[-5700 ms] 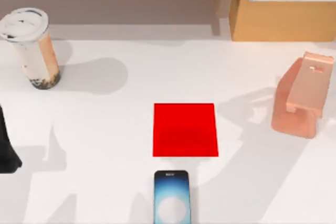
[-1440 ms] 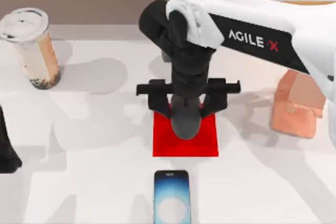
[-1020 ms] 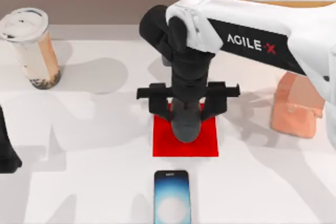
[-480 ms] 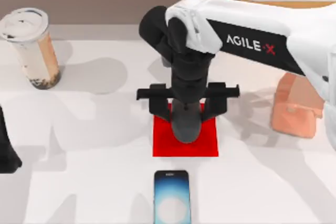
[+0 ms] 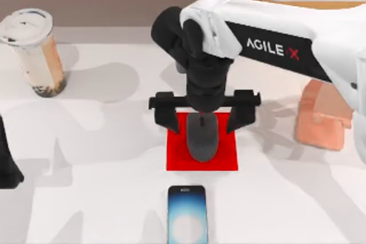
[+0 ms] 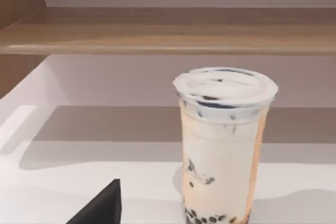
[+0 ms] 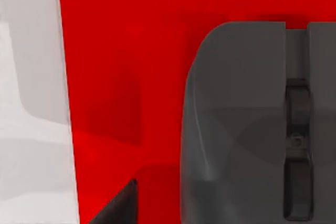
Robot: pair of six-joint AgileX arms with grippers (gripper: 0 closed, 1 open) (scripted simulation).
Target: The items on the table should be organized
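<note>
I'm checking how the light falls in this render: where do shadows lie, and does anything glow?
Top view: the cup throws a soft grey shadow to its right across the table, and the phone screen glows blue-white. Right wrist view: darker red patches shade the mat beside the mouse. Left wrist view: a grey band of shade lies behind the cup.

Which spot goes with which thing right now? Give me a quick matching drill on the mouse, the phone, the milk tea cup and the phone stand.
Things:
1. mouse
2. smartphone
3. milk tea cup
4. phone stand

Places:
A. far left of the table, standing upright
B. near edge, just below the red mat
C. right side, partly behind my right arm
D. on the red mat, between the open fingers of the right gripper

Pairs: 1-D, 2-B, 3-A, 4-C
</note>
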